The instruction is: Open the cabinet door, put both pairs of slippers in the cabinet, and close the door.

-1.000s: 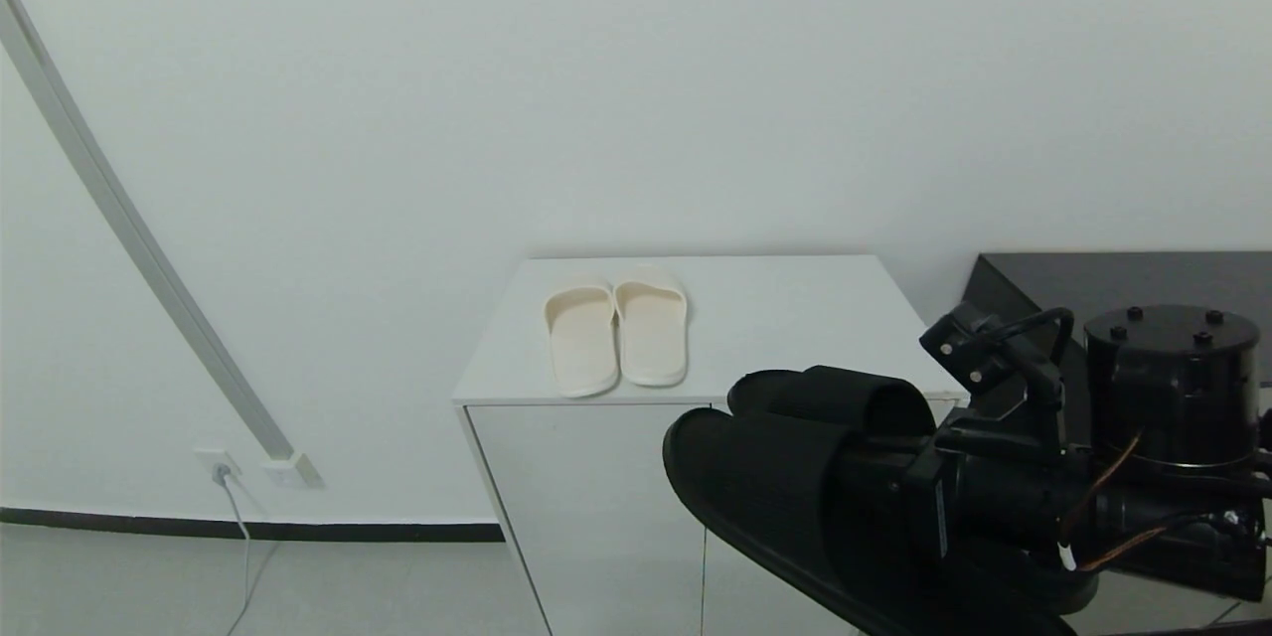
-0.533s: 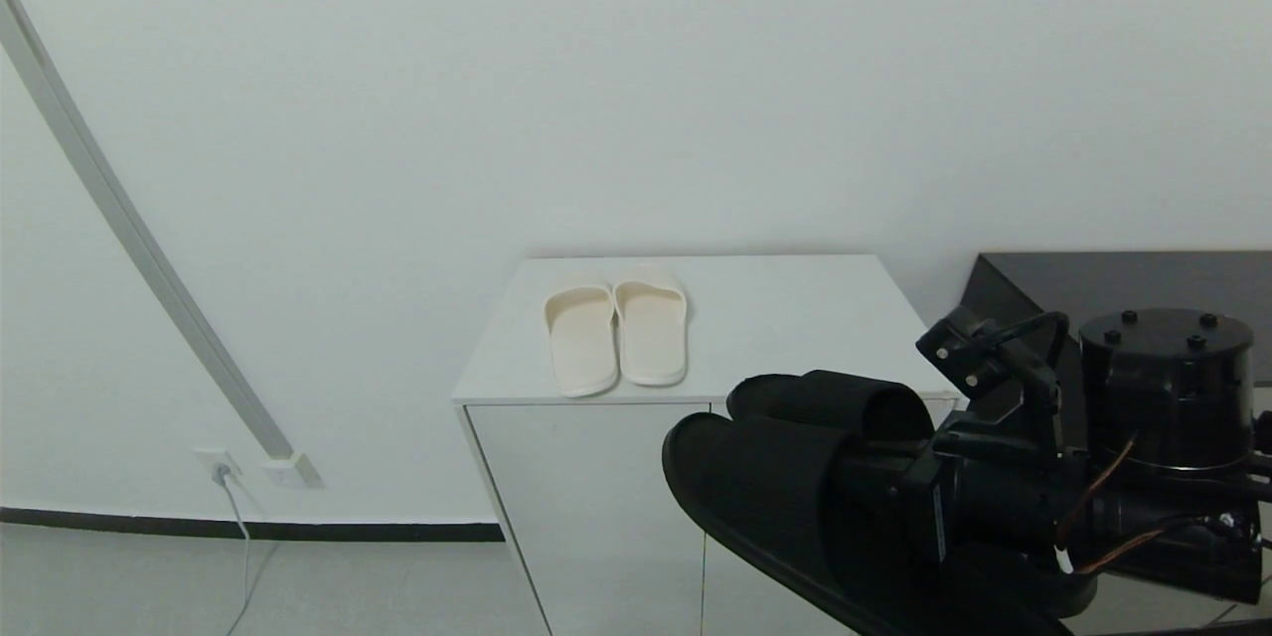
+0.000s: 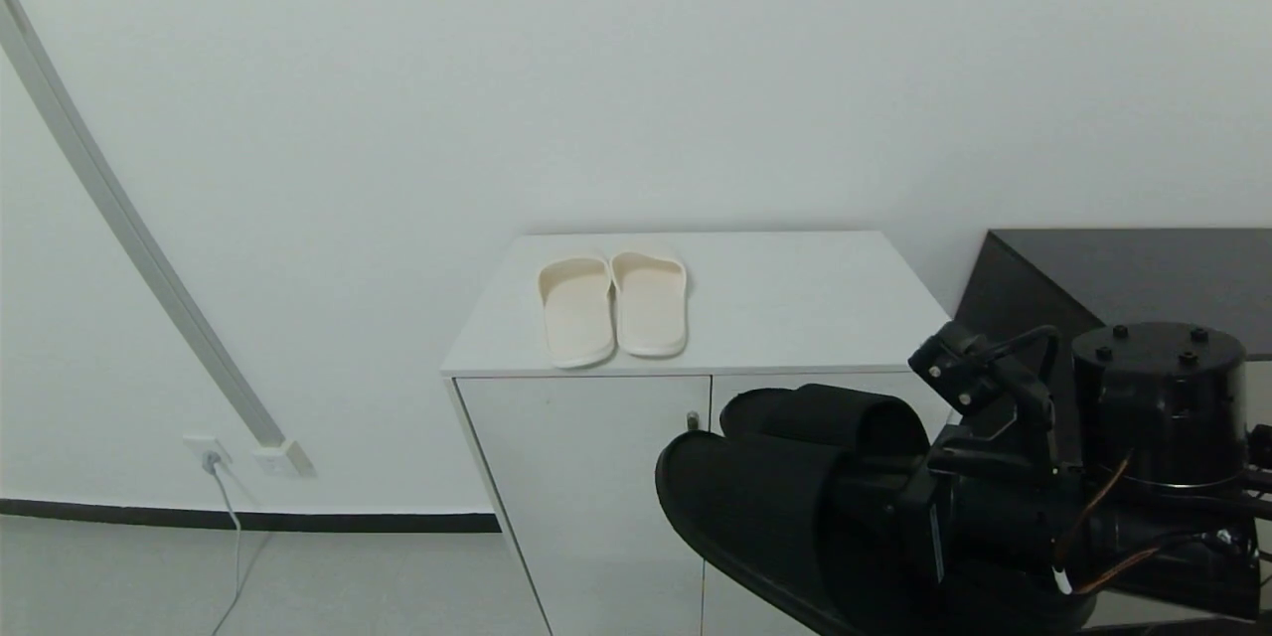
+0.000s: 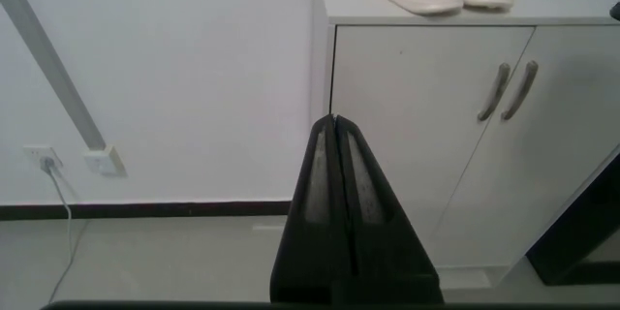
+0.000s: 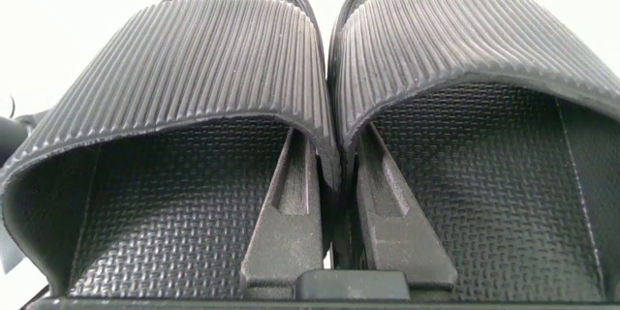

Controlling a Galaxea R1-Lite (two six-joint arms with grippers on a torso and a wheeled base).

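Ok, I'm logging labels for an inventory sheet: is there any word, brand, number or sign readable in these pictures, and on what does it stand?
None can be read.
The cabinet, its doors, the cream slippers on top, the black slippers pinched in the right gripper and the wall socket all look plain, with no legible print.

The black right arm (image 3: 1004,517) is carrying a round, screw-topped cap (image 3: 1158,363). Orange wires (image 3: 1118,564) are trailing behind its tool (image 5: 332,145).
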